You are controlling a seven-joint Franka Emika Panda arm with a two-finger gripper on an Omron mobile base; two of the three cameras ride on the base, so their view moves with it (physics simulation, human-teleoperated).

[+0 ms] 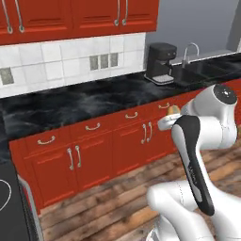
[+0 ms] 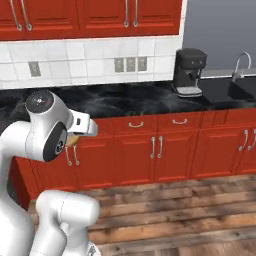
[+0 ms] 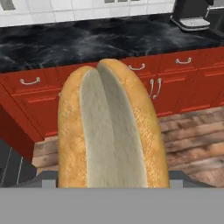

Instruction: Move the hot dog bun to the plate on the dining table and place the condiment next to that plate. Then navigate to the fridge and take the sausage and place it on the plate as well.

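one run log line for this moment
phase: carrying | held: hot dog bun in gripper | surroundings: red-cabinet counter, coffee machine | plate: not reached

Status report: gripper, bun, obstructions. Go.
Gripper shut on hot dog bun, split side facing camera. Bun held above wood floor, facing red cabinets. Nothing obstructing.

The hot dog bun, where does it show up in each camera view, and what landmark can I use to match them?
Left base view: hot dog bun, a small tan bit right of centre, just above the white arm.
Right base view: a tan sliver left of centre, under the arm's white hand.
Hand view: large, centre, split side facing the camera.
Shared landmark: black coffee machine on the counter.
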